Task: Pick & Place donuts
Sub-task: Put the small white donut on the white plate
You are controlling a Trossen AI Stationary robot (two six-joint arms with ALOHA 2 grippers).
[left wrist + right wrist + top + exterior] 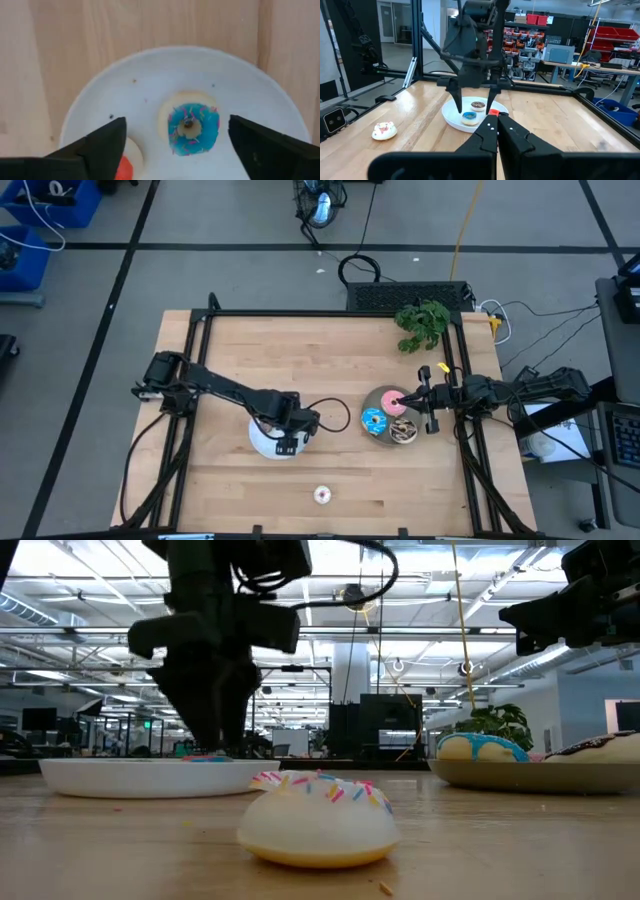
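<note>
Donuts are spread over three spots on the wooden table (330,360), so going from the big stuff down: the left arm reaches in from the left edge and ends over the white plate (262,438), which sits a bit left of the table's middle. The right arm comes in from the right edge and stops over the grey plate (378,398), near the right side. There's a leafy green plant (422,325) up at the far right corner of the table. The left gripper (175,137) hangs right above the white plate with its fingers spread wide, and a tiny blue donut (193,127) with sprinkles sits on the plate between them, not touched by either finger. In that same wrist view a bit of a red donut (123,169) peeks out beside one finger, mostly hidden. From the right wrist view you can also spot a small brown donut (478,105) on the white plate just behind the blue one. The right gripper (497,125) has its fingers pressed together with nothing between them, hovering over the grey plate. That grey plate carries the bigger ones: a pink donut (396,402), a blue donut with white drizzle and a chocolate donut (404,431), all packed close together. Last, a tiny white-pink donut (322,495) with sprinkles sits alone on the bare wood near the front edge, well apart from both plates.
</note>
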